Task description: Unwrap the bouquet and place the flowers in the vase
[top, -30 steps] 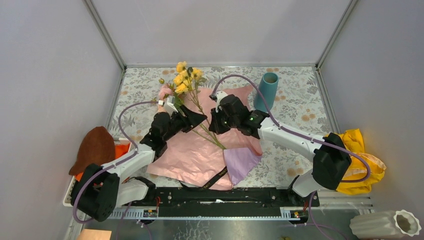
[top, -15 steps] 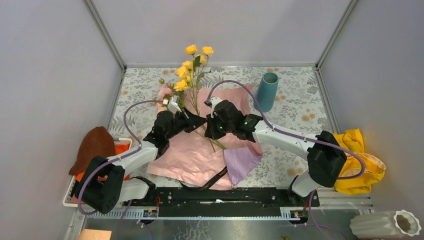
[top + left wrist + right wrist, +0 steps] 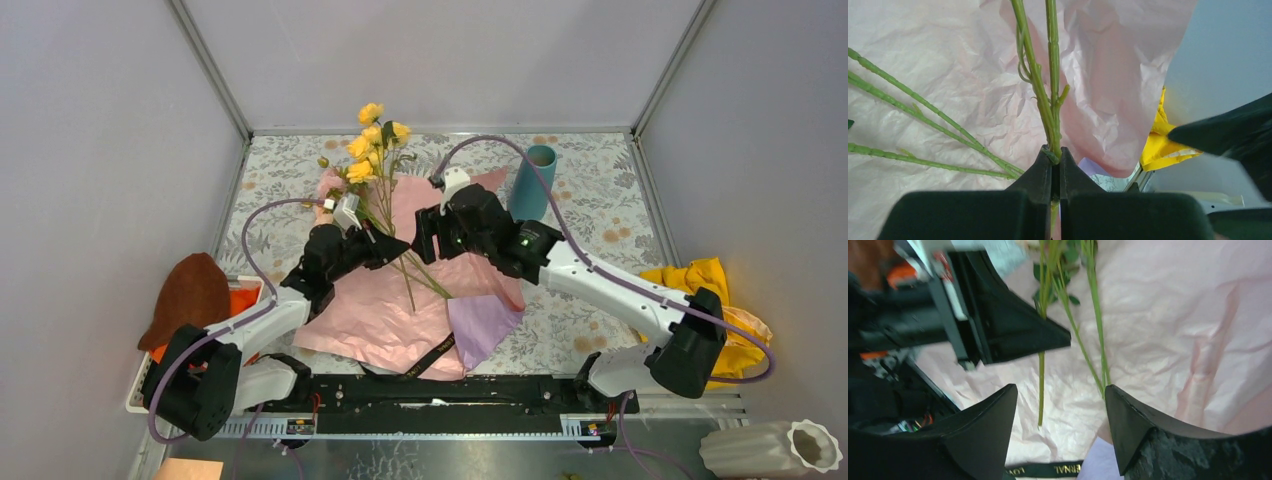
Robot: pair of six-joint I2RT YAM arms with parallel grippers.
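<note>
1. Left jaws were pressed together, pinching a pair of thin green artificial stems (image 3: 1037, 85) close to their lower ends. One cut end hung free just below the grip.
2. Right jaws were spread wide and held nothing. They faced the left jaws from near by, with the stems showing in the gap beyond the tips.
3. The held stems rose from the left jaws, tilted toward the far wall, and carried the cluster of yellow roses (image 3: 374, 140) clear of the worktop.
4. Several more loose green stems (image 3: 424, 277) lay flat on the paper under and between the two arms, apart from the pinched ones.
5. The crinkled pink wrapping paper (image 3: 385, 315) lay opened out across the middle of the floral-patterned worktop (image 3: 590, 215). A lilac-purple sheet (image 3: 482, 325) overlapped its near right corner.
6. A black ribbon with gold lettering (image 3: 431, 356) lay across the near edge of the paper.
7. A pink bloom (image 3: 329, 184) sat low at the far left edge of the paper, beside the left arm.
8. The tall slim teal-blue vase (image 3: 534, 185) stood upright, far right of the paper, just behind the right arm, with no flowers in it.
9. A bunched yellow cloth (image 3: 738, 345) lay at the right edge.
</note>
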